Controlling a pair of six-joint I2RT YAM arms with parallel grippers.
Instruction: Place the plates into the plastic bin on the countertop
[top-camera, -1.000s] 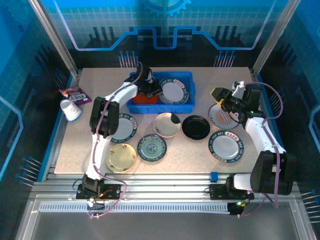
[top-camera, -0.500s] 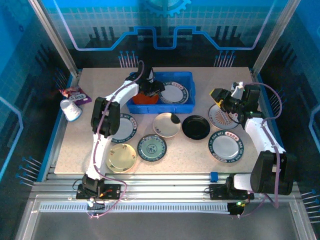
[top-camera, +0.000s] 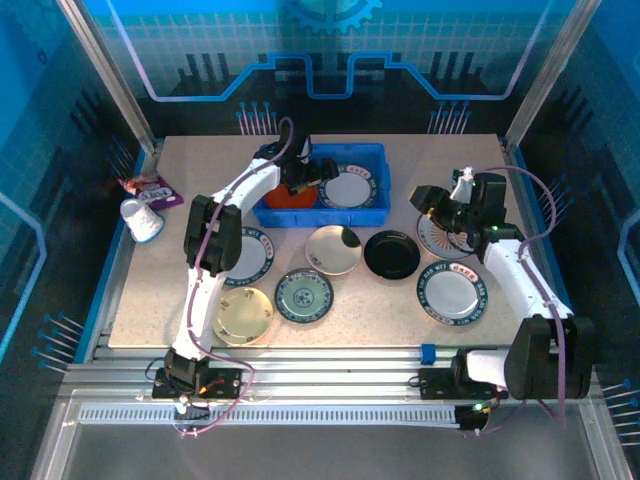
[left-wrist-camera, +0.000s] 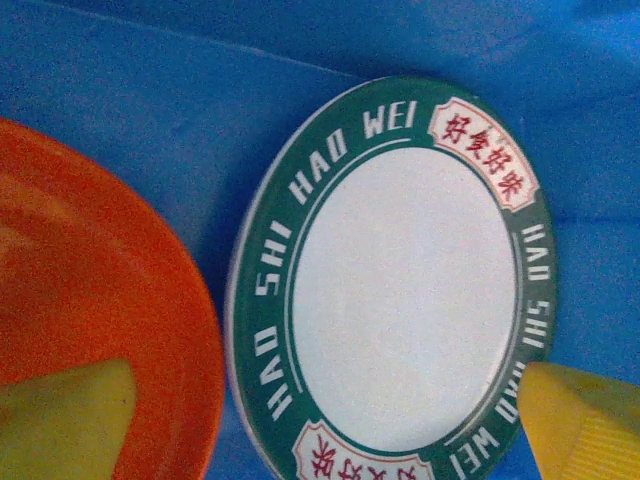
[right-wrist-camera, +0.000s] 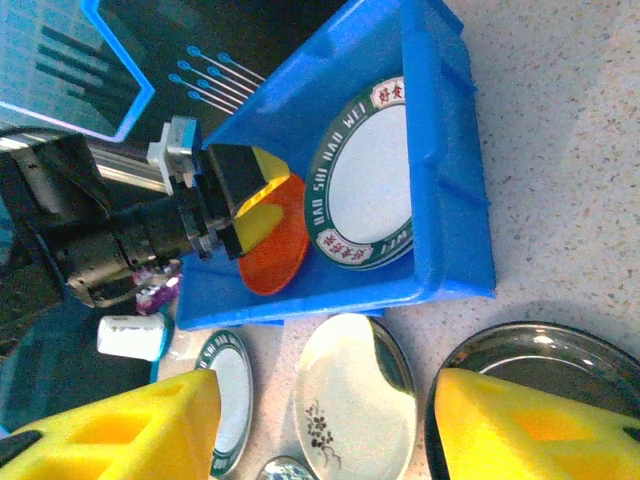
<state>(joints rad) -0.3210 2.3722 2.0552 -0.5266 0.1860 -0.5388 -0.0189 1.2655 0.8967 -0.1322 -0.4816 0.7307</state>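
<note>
If the left arm pulled out low: its spread fingers (left-wrist-camera: 62, 424) looked likely to catch a rim and tip a plate against the bin wall.
Left gripper (top-camera: 305, 172): jaws wide apart, grasping nothing, hanging over the bin's contents.
Right gripper (top-camera: 432, 198): jaws apart and empty, poised over the white ribbed plate (top-camera: 447, 238). A crooked descent risked nudging the glossy black round plate (top-camera: 391, 254) just beside it.
Rectangular bright blue plastic bin (top-camera: 330, 216): it held two dishes side by side, the bright orange round plate (left-wrist-camera: 100, 300) on the left and the white round plate with a green lettered rim (left-wrist-camera: 400, 290) on the right.
Beige speckled countertop (top-camera: 420, 160): seven more plates lay outside the bin, between it and the arm bases.
</note>
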